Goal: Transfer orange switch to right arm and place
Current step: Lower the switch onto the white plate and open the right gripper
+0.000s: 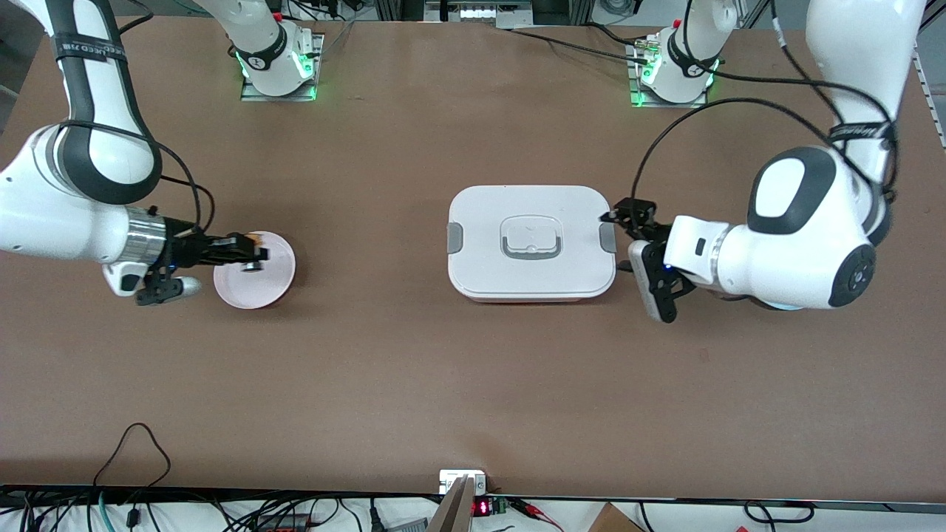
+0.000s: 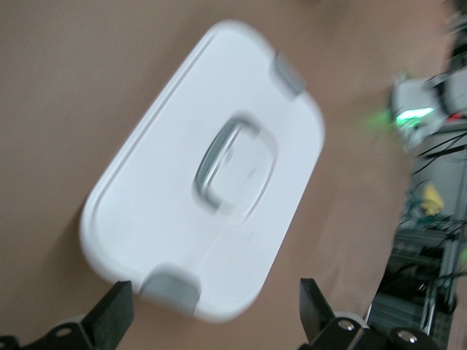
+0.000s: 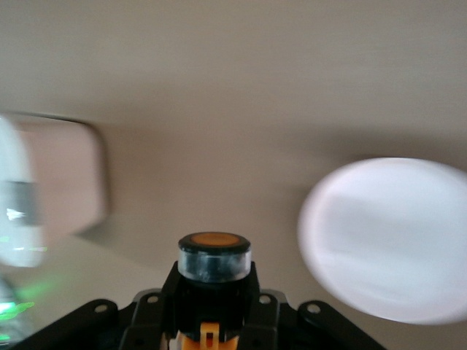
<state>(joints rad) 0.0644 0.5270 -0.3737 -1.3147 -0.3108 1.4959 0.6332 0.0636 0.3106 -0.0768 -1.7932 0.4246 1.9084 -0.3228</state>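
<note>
**Orange switch clamped in the right gripper, over the pink plate**

Right gripper (image 1: pixel 247 257): slim, black, fingers pinched tight on the orange switch (image 3: pixel 214 257). Stubby little cylinder, that switch — black body, glossy dark rim, flat orange cap on top, an orange tab peeking out lower down between the black finger mounts. Held up in the air over the plate (image 1: pixel 275 284), out at the right arm's end of the table. Round plate, pale pink, smooth and matte, a shallow rim all the way round. Just up the wrist, a shiny ribbed silver cuff, then the rounded white shell of the right arm (image 1: pixel 55 210) with its broad black joint bands.

Over at the left arm's end: left gripper (image 1: pixel 619 216), black linkage fingers spread wide, nothing between them. Hanging just beside the short edge of the box (image 1: pixel 488 222), close by one grey latch. On the move.

Box in the middle of the table: white plastic, rounded rectangle, smooth lid, grey clip at each short end, a recessed grey-rimmed handle in the centre, a thin reddish edge showing along the base on the side nearer the front camera.

Underneath everything, the table (image 1: pixel 414 384) — flat, brown, dull finish.
</note>
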